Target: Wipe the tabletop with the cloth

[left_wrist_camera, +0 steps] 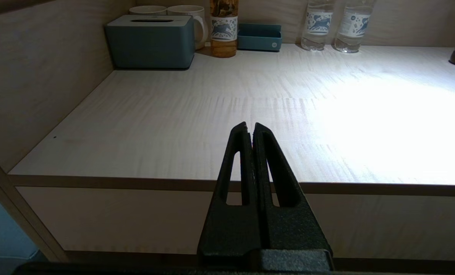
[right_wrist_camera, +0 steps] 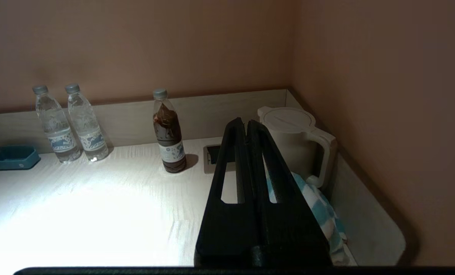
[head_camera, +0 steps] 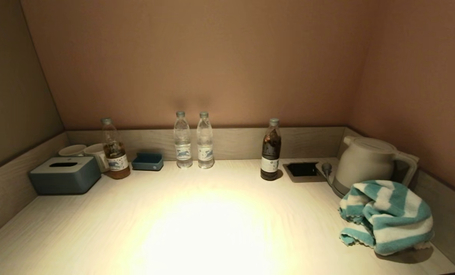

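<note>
A crumpled teal-and-white striped cloth (head_camera: 387, 215) lies on the pale wooden tabletop (head_camera: 196, 221) at the right, in front of the kettle. In the right wrist view the cloth (right_wrist_camera: 319, 208) shows partly behind my right gripper (right_wrist_camera: 246, 121), which is shut and empty, held above and in front of the cloth. My left gripper (left_wrist_camera: 250, 125) is shut and empty, held off the table's front edge at the left. Neither gripper shows in the head view.
A white kettle (head_camera: 368, 162) stands at the back right beside a recessed socket (head_camera: 303, 169). Along the back wall stand a dark bottle (head_camera: 271, 149), two water bottles (head_camera: 193, 140), a blue tray (head_camera: 148, 161), a tea bottle (head_camera: 114, 149), two mugs (head_camera: 85, 152) and a grey tissue box (head_camera: 65, 175).
</note>
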